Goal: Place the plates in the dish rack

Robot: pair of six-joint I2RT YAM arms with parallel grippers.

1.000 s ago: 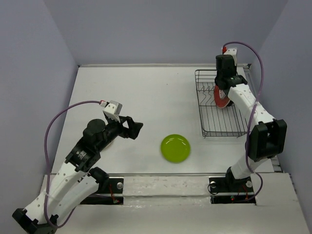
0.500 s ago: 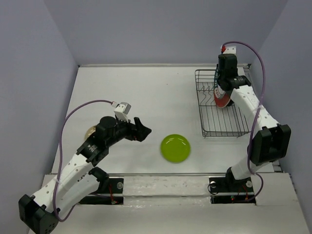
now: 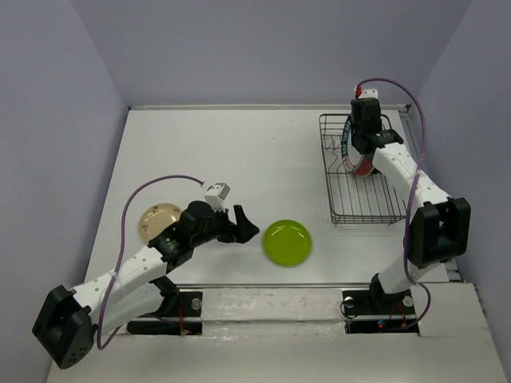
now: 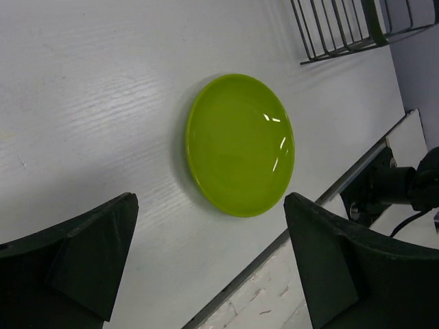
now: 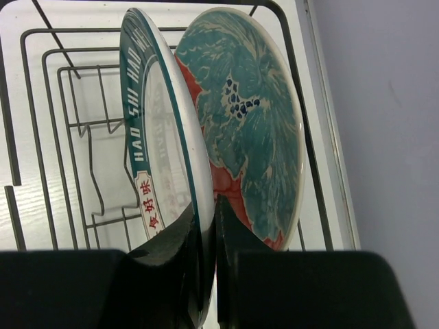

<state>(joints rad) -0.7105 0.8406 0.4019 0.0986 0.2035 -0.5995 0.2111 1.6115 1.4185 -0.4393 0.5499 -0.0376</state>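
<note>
Left end effector [image 4: 209, 205] gapes at the flat lime green round plate [image 4: 240, 144], well clear of the black wire dish rack [image 3: 367, 203]; right end effector [image 5: 206, 219] clamps an upright dark-rimmed white plate [image 5: 161, 137] inside.

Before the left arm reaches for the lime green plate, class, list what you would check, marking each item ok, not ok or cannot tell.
1. Left tool open: ok.
2. Lime green plate flat on the table, nothing touching it: ok.
3. Left tool around that plate's rim: not ok, it is short of it.
4. Right tool gripping the white plate with a dark lettered rim in the dish rack: ok.
5. That plate seated between prongs: cannot tell.
</note>
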